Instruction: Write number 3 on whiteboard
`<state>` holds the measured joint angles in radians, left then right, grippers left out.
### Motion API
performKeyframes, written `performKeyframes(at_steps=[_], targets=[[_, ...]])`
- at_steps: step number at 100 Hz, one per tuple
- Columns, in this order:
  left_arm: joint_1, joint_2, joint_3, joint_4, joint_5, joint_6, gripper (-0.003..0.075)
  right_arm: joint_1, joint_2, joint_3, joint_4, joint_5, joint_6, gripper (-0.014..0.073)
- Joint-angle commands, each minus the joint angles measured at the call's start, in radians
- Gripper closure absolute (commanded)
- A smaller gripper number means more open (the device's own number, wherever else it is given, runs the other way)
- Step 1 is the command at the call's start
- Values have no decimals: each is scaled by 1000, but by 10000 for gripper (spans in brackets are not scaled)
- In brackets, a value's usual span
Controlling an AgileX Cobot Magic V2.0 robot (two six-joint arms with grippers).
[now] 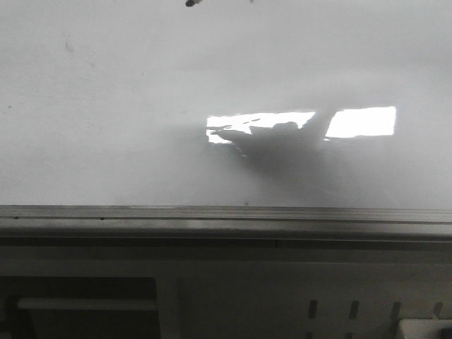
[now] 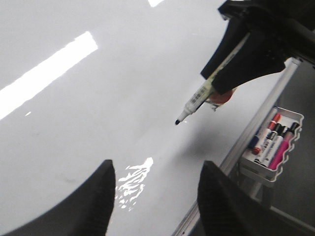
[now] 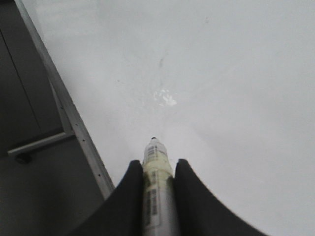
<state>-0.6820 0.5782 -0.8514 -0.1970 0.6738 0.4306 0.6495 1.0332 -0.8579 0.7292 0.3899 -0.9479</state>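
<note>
The whiteboard (image 1: 141, 106) is a large glossy white board with a grey rail (image 1: 226, 215) along its near edge. No drawn number 3 shows on it in any view, only white light glare and faint specks. My right gripper (image 3: 156, 164) is shut on a white marker (image 3: 156, 177) with a black tip that points at the board. In the left wrist view the right gripper (image 2: 236, 69) holds the marker (image 2: 197, 98) tilted, its tip close over the board (image 2: 98, 123). My left gripper (image 2: 157, 196) is open and empty above the board.
A small white tray (image 2: 290, 118) holding several coloured markers hangs outside the board's rail (image 2: 256, 128). A dark shadow of the arm lies across the glare (image 1: 282, 141). The rail also shows in the right wrist view (image 3: 64, 108).
</note>
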Motion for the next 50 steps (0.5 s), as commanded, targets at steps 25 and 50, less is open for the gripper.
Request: performKeyframes(at_steps=[25,50], targets=[[125,-214,154,-49,-85,-63,739,-10,100,-32,-73,-187,-5,657],[126,-219,155,-81,-87,-63,741,-42,146,-30,-83,-208,-5,657]])
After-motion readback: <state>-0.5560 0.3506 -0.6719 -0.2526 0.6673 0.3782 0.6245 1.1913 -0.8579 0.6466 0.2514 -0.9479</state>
